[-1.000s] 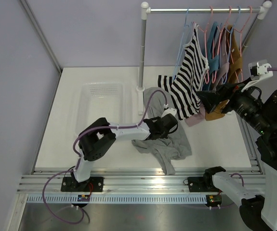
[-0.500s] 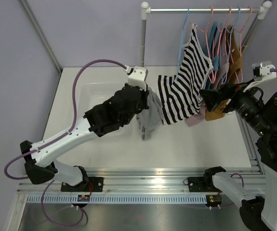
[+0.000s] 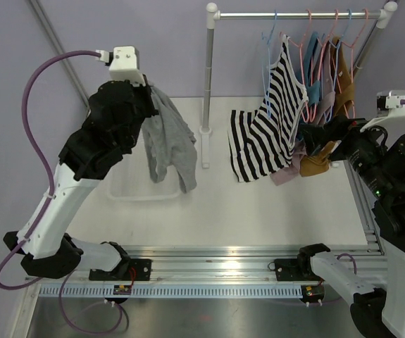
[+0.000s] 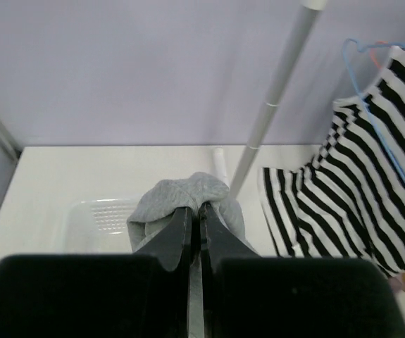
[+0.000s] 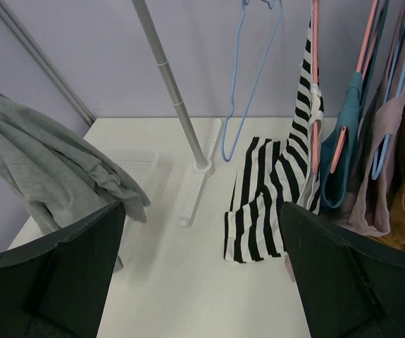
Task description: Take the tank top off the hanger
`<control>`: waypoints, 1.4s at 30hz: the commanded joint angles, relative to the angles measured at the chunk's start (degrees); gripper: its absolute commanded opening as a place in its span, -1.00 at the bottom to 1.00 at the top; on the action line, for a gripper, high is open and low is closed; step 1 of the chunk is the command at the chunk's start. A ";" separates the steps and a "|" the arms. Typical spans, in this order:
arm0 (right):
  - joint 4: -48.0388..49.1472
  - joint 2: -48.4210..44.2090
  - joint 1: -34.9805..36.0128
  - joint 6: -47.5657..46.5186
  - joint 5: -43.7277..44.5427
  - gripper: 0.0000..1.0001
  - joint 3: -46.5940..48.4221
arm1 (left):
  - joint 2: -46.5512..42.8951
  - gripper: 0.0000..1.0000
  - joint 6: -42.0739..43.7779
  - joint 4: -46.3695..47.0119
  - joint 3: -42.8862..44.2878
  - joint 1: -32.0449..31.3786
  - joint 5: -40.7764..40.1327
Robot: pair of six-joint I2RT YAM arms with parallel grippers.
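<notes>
Within the last second the left gripper (image 3: 144, 97) has swung up off the table (image 3: 209, 211), from near the middle of the top view to about 10 o'clock, taking the grey tank top (image 3: 168, 144) with it. The top now hangs free above the basket (image 4: 98, 218), clear of every hanger, so the removal looks done and only the drop seems to remain. The fingers are pinched almost closed on a bunched fold of the grey cloth (the left wrist view shows just a sliver between them). At 2 o'clock the right gripper (image 5: 201, 211) stands spread wide and empty beside the striped top (image 3: 265, 134), which is still hooked on the rail (image 3: 294, 14).
</notes>
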 commanded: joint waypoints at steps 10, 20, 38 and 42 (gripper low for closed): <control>4.17 2.65 0.17 1.04 3.15 0.99 -3.27 | -0.30 -1.00 -5.18 -0.72 -10.17 23.01 20.63; -0.13 15.54 0.17 -0.63 7.53 0.99 5.85 | -0.90 0.23 -7.38 -4.14 -17.20 25.92 20.29; -6.38 45.18 -4.49 -11.18 11.07 0.52 33.10 | -24.45 0.98 -5.10 -6.78 -33.56 22.23 35.66; -7.52 51.33 -6.16 -13.11 10.18 0.38 40.47 | -26.92 0.98 -4.57 -7.66 -34.44 21.88 36.98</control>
